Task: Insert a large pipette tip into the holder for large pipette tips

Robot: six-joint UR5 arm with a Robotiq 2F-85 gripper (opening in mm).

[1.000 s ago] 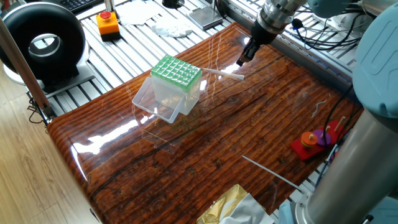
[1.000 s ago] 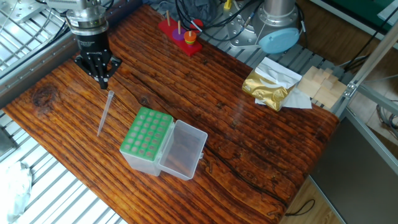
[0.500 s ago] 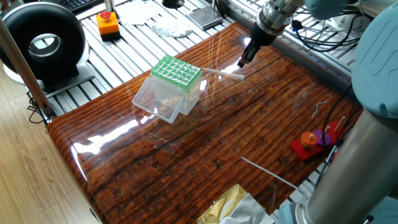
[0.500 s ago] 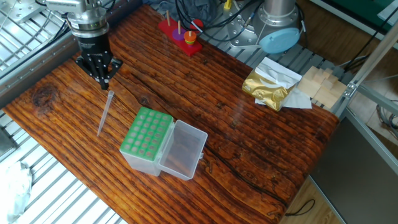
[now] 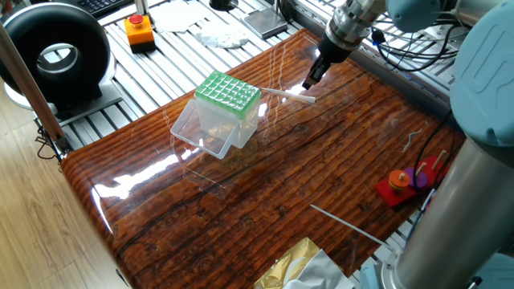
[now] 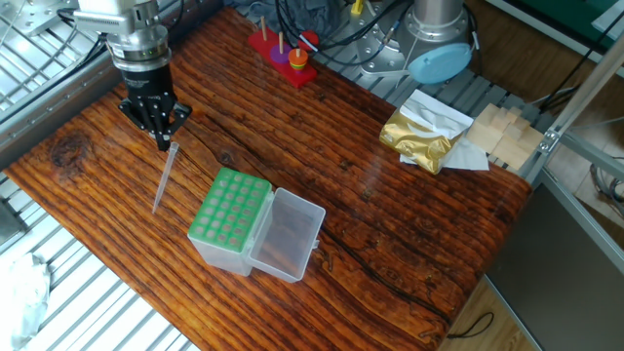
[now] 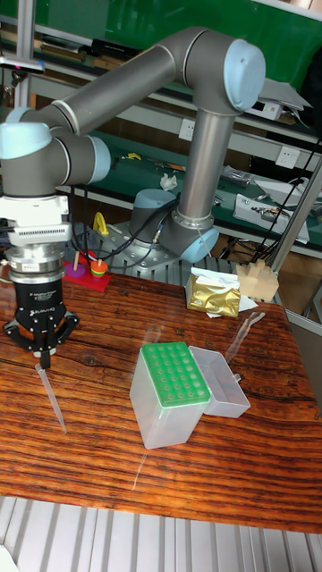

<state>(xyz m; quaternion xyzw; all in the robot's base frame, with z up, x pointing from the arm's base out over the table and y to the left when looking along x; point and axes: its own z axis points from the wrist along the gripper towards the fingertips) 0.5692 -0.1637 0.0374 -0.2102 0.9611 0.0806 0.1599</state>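
Observation:
The large pipette tip (image 5: 287,95) (image 6: 164,178) (image 7: 50,397) lies flat on the wooden table, translucent white. Its thick end points at my gripper (image 5: 308,81) (image 6: 162,142) (image 7: 40,357). The gripper hangs just above that end, pointing down at a slight tilt. Its fingers meet in a V and look shut, with nothing between them. The holder for large pipette tips (image 5: 228,95) (image 6: 229,208) (image 7: 173,379) is a clear box with a green gridded top. It stands beside the tip's thin end, and its clear lid (image 6: 290,234) is swung open.
A red peg stand with coloured rings (image 5: 407,180) (image 6: 283,52) sits at the table edge. A thin grey rod (image 5: 347,223) sticks out near the arm's base. A gold foil bag (image 6: 420,136) and wooden blocks (image 6: 503,131) are beside the arm's base (image 6: 439,54).
The gripper has come down slightly toward the thick end of the pipette tip. Tip and holder have not moved.

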